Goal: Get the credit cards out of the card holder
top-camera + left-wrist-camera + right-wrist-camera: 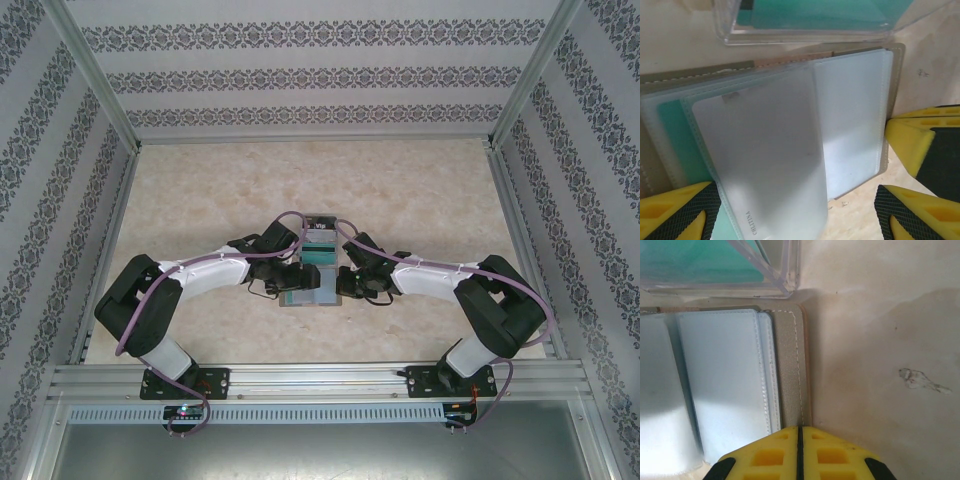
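Faintly, small print along a frosted sleeve (760, 160), low in the left wrist view, reads roughly "ORLITINA". White writing on a dark label (320, 232) in the top view reads "Vip". The card holder (303, 296) lies open at mid-frame on the counter (200, 200), long axis left to right, partly hidden by both arms. One teal credit card (672, 130) shows through a sleeve, its lower end cut off. A clear case (805, 30) with a teal face inside sits just above. The left gripper (800, 220) is spread around the sleeve. The right gripper (800, 432) is pressed together at the holder's stitched edge.
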